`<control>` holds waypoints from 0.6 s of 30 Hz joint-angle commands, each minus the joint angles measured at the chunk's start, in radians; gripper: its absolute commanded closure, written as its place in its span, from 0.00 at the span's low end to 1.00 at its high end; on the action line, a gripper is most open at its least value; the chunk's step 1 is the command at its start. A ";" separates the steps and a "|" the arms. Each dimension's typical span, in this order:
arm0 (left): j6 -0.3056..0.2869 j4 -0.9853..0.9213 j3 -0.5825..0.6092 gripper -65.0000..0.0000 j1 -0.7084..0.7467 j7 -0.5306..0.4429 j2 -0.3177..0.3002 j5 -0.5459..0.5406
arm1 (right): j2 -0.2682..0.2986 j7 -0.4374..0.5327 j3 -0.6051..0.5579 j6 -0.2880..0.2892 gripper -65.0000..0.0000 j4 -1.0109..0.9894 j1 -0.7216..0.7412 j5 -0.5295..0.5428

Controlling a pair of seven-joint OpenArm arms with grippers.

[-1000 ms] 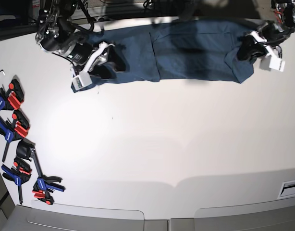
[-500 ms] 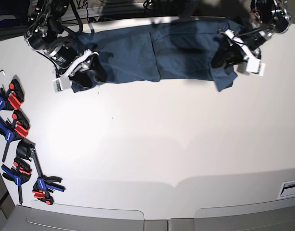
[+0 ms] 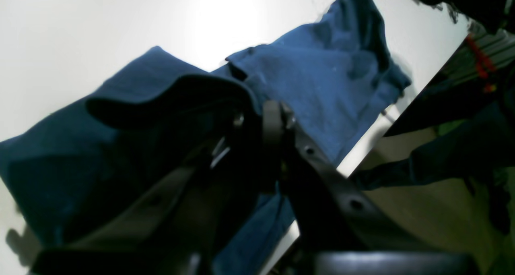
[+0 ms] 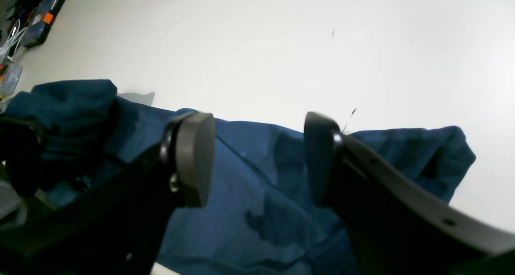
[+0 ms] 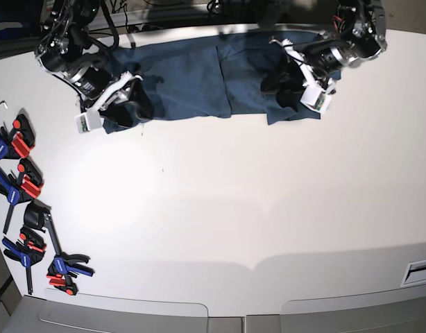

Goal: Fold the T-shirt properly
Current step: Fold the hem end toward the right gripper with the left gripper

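Two arms work at the far edge of the white table (image 5: 220, 208), where the dark navy T-shirt (image 5: 192, 80) lies stretched in a long band along that edge. In the base view the shirt's right end is doubled back over itself, so the cloth stops just beside the left gripper (image 5: 296, 87), with bare table to the right of it. A vertical crease runs through the band near its middle.

From its own wrist camera, the left gripper (image 3: 257, 126) has its fingers pressed together on a fold of the T-shirt (image 3: 322, 85), with a flap of cloth lying beyond and to the left of the fingertips. More of the shirt spreads flat on the table beyond the tips, reaching toward the table edge.

At the shirt's left end sits the right gripper (image 5: 112, 107). Its wrist camera shows the fingers spread wide, the round dark pads (image 4: 193, 158) well apart, with the T-shirt (image 4: 257, 194) lying wrinkled between and beneath them. The pictures do not show whether the pads touch the cloth. A bunched corner of the shirt lies to the right of the right-hand finger, and another heap of cloth rises to the left of the left-hand finger.

Several red, blue and black clamps (image 5: 22, 187) lie scattered along the left side of the table, well apart from the shirt.
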 commanded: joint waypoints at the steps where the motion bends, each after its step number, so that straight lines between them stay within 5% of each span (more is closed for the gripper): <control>1: -0.007 0.018 -0.001 0.83 -0.005 -0.027 -0.003 -0.025 | 0.008 0.026 0.005 0.004 0.50 0.020 0.006 0.025; 4: -0.007 0.018 -0.001 0.59 -0.005 -0.026 -0.003 -0.025 | 0.008 0.026 0.005 0.004 0.50 0.020 0.006 0.025; 11: -0.008 0.064 -0.032 0.58 -0.003 0.014 -0.006 -0.053 | 0.008 0.026 0.005 0.004 0.50 0.020 0.006 0.025; 18: -0.008 0.128 -0.211 0.58 0.061 0.088 -0.047 -0.040 | 0.008 0.026 0.005 0.004 0.50 0.020 0.006 0.025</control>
